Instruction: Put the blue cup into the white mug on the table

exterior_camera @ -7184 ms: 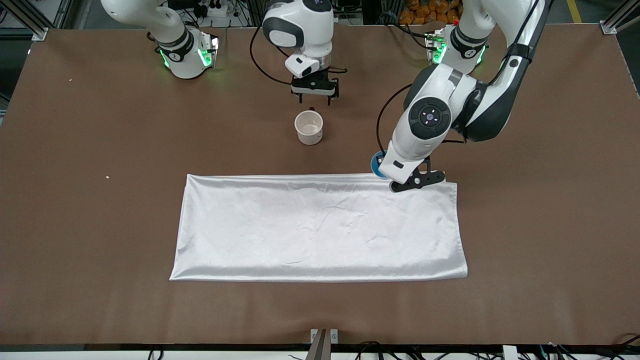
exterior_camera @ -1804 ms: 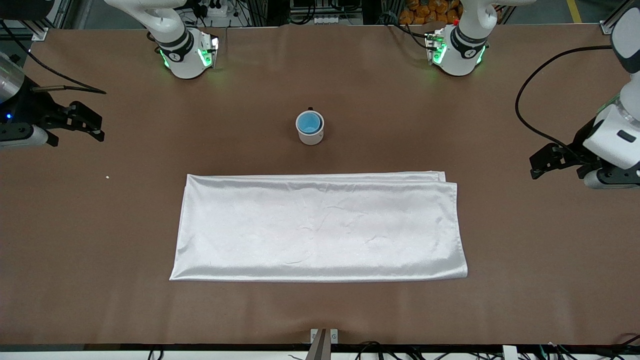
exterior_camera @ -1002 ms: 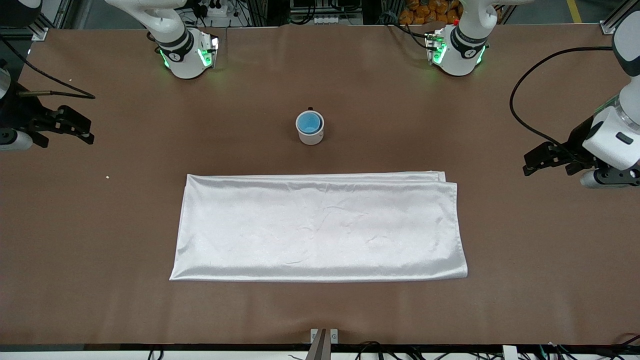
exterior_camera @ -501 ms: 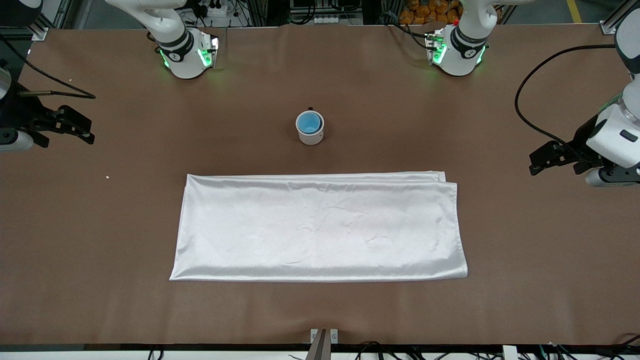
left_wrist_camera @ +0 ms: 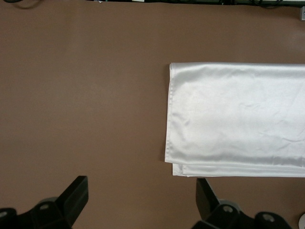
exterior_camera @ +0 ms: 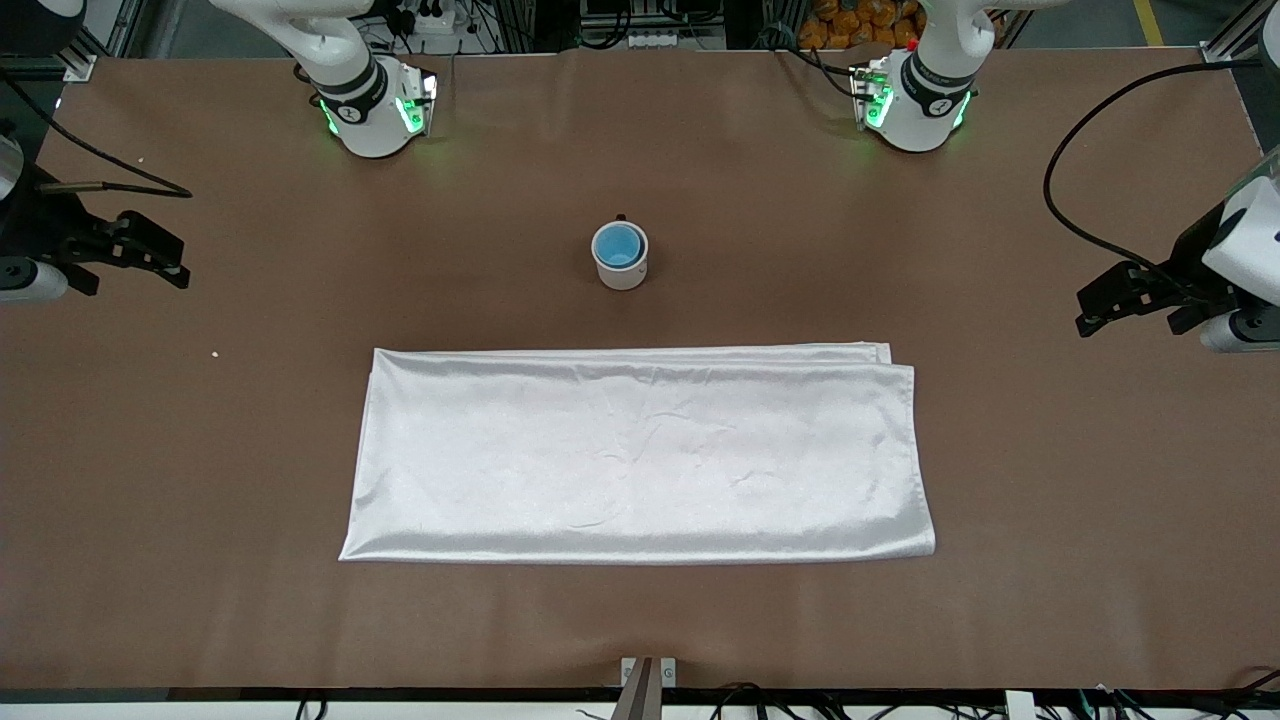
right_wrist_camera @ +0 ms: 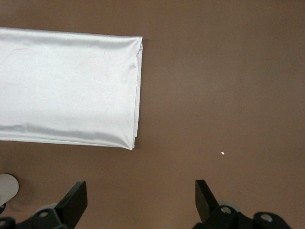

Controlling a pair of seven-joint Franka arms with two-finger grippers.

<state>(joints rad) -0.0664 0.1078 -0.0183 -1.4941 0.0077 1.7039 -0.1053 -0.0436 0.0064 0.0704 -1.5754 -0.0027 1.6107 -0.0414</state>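
The small bright-blue cup is sitting inside the small white cylindrical mug, upright on the large brown surface, farther from the front camera than the white rectangular satin cloth. The left gripper is hanging over the surface's left-arm end, jaws wide, holding nothing. The right gripper is hanging over the right-arm end, jaws wide, empty.
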